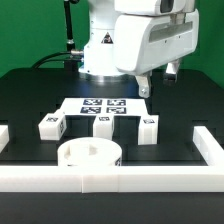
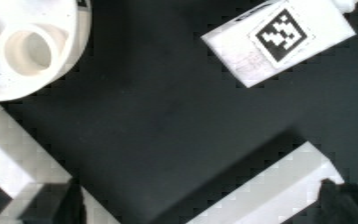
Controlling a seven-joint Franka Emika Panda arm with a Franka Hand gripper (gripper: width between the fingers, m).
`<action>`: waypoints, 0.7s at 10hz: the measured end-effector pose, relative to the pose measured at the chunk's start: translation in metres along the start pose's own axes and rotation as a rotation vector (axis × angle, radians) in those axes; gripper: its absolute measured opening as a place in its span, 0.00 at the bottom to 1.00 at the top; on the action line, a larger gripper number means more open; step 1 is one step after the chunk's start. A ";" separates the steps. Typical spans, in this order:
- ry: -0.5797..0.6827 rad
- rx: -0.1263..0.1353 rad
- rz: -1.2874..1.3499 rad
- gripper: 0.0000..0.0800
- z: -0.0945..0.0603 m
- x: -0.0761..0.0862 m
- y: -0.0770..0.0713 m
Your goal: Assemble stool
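The white round seat disc (image 1: pixel 88 155) with its hollow centre lies near the front rail. It also shows in the wrist view (image 2: pixel 25 50). Three small white tagged legs stand in a row behind it: one at the exterior view's left (image 1: pixel 50 125), one in the middle (image 1: pixel 102 125) and one at the right (image 1: pixel 149 126). One tagged leg (image 2: pixel 274 40) shows in the wrist view. My gripper (image 1: pixel 158 80) hangs above the table in front of the right leg, open and empty. In the wrist view (image 2: pixel 197 205) its dark fingertips (image 2: pixel 51 205) stand wide apart over the black table.
The marker board (image 1: pixel 105 104) lies flat behind the legs. Long white border rails run along the front (image 1: pixel 110 178), the left (image 1: pixel 3 135) and the right (image 1: pixel 210 145). A white strip (image 2: pixel 291 185) lies close to one fingertip; I cannot tell which piece it is.
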State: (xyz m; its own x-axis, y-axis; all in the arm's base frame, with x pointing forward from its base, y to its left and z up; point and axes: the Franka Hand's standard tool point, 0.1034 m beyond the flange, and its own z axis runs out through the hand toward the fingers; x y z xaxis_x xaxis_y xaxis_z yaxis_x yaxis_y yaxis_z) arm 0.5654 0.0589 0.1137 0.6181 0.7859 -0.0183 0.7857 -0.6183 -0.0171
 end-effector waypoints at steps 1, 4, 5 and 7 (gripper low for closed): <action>0.000 0.000 0.000 0.81 0.000 0.000 0.000; 0.000 0.000 0.000 0.81 0.000 0.000 0.000; 0.000 0.000 0.000 0.81 0.000 0.000 0.000; 0.007 -0.017 -0.057 0.81 0.012 -0.014 0.017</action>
State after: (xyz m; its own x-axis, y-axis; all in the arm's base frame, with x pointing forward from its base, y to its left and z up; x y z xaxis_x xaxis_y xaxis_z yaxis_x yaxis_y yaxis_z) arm 0.5697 0.0376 0.1018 0.5721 0.8201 -0.0104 0.8202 -0.5721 -0.0007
